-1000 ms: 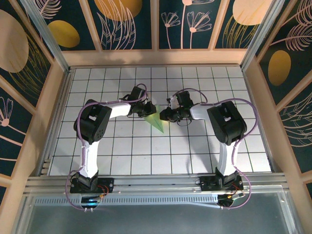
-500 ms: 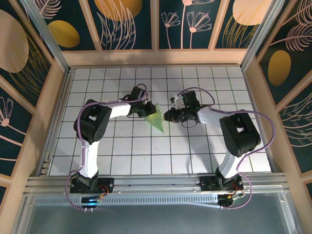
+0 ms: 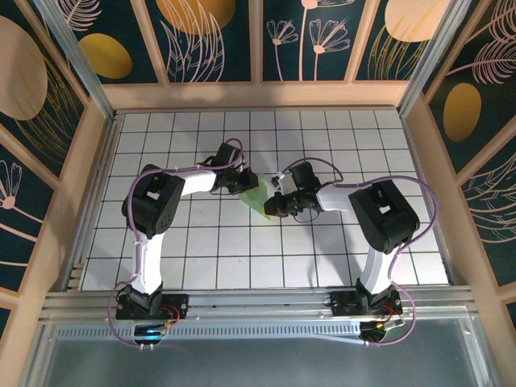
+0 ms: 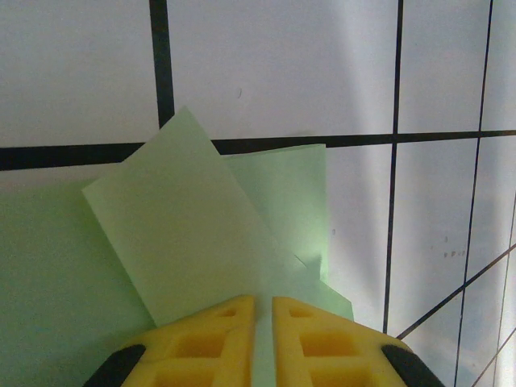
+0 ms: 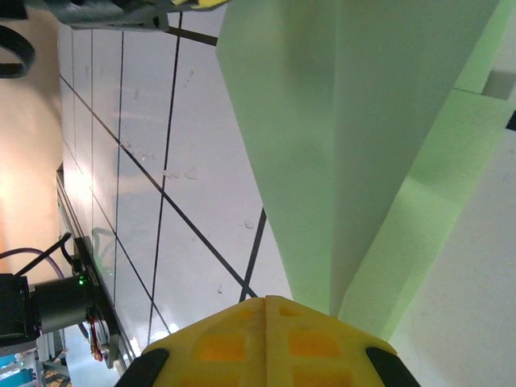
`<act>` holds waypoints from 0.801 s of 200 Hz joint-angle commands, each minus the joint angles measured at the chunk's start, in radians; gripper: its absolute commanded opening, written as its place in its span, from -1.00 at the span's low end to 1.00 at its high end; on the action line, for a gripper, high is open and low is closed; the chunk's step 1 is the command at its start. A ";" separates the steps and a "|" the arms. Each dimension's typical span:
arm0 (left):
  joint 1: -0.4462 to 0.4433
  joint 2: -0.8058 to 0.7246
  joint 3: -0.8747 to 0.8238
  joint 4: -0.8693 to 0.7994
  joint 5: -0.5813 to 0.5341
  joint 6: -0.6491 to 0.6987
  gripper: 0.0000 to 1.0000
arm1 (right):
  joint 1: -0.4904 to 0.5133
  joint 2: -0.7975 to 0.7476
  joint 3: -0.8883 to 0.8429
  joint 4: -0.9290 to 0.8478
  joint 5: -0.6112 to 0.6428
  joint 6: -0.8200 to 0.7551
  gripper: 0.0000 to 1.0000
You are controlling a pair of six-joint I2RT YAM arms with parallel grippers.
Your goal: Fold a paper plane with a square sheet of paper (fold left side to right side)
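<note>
The white gridded tabletop (image 3: pixel 201 250) carries everything, and both my arms reach to its middle from the two sides. Between them is the paper plane (image 3: pixel 255 196), a pale-green dart that is half made, its point toward me. It seems a little lifted between my two grips.

My left tool (image 3: pixel 244 187) holds the wide rear end. In the left wrist view its yellow fingers (image 4: pixel 218 322) stand almost together, with the paper layers (image 4: pixel 185 234) running into the thin gap, so it is clamped on the paper. I think this grip keeps the layers from sliding.

My right tool (image 3: pixel 272 204) is at the narrow end. In the right wrist view the fold (image 5: pixel 339 145) narrows down into my right tool (image 5: pixel 266 300), which is pressed together on it, probably to pinch the crease.

One second ago the right tool was beside the paper, a bit further back, with its jaws partly apart. Now it is closed and nearer to the point. The left arm has not moved.
</note>
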State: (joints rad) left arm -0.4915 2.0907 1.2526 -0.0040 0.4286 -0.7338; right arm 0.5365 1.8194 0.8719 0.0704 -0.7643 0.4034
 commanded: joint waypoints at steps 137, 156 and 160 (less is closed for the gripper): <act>-0.005 0.037 -0.019 -0.048 -0.053 0.013 -0.71 | 0.000 0.038 -0.051 0.016 0.020 0.003 -1.00; -0.005 0.037 -0.019 -0.050 -0.054 0.013 -0.71 | 0.000 0.035 -0.051 0.002 0.028 -0.004 -1.00; -0.005 0.036 -0.020 -0.050 -0.055 0.013 -0.71 | 0.000 0.034 -0.050 0.001 0.031 -0.006 -1.00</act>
State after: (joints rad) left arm -0.4915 2.0907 1.2526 -0.0040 0.4282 -0.7338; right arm 0.5365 1.8469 0.8410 0.0978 -0.7551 0.4065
